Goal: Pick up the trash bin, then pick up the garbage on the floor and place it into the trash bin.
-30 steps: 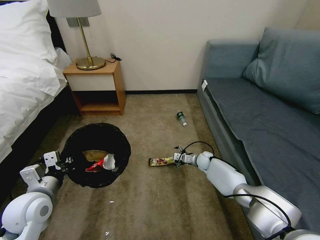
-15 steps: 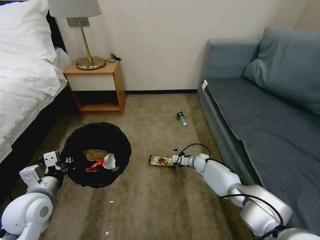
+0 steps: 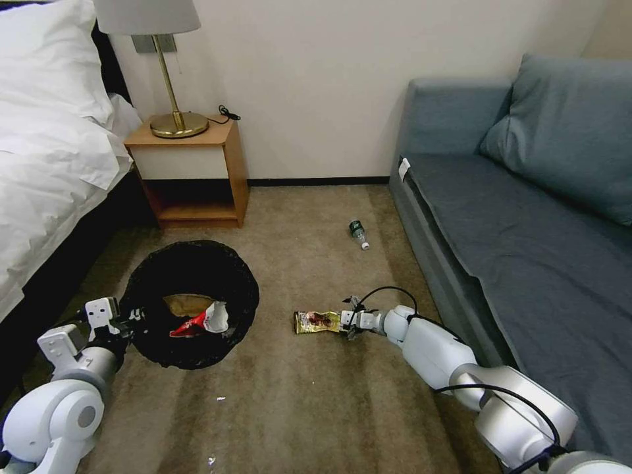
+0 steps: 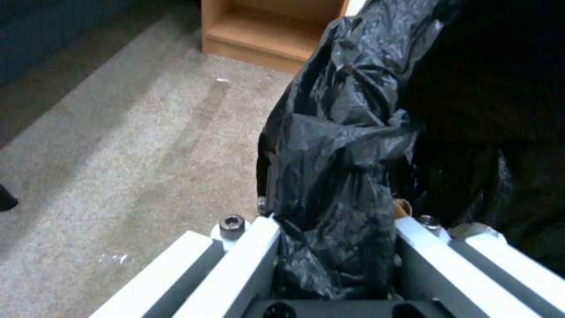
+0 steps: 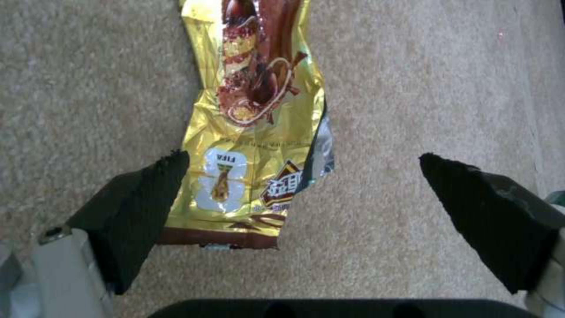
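Observation:
The trash bin, lined with a black bag, hangs at the left with my left gripper shut on its rim. The left wrist view shows the black bag pinched between the white fingers of that gripper. A brown paper bag and a red-and-white wrapper lie inside the bin. On the carpet lies a gold snack wrapper. My right gripper is low at its right end. In the right wrist view that gripper is open, its black pads straddling the wrapper's near end. A small bottle lies farther back.
A blue sofa runs along the right, close to my right arm. A wooden nightstand with a lamp stands behind the bin, and a bed fills the left. Small white scraps dot the carpet in front.
My right arm has sunk lower toward the carpet and the gold wrapper has shifted slightly. The left gripper keeps hold of the bin, which has barely moved.

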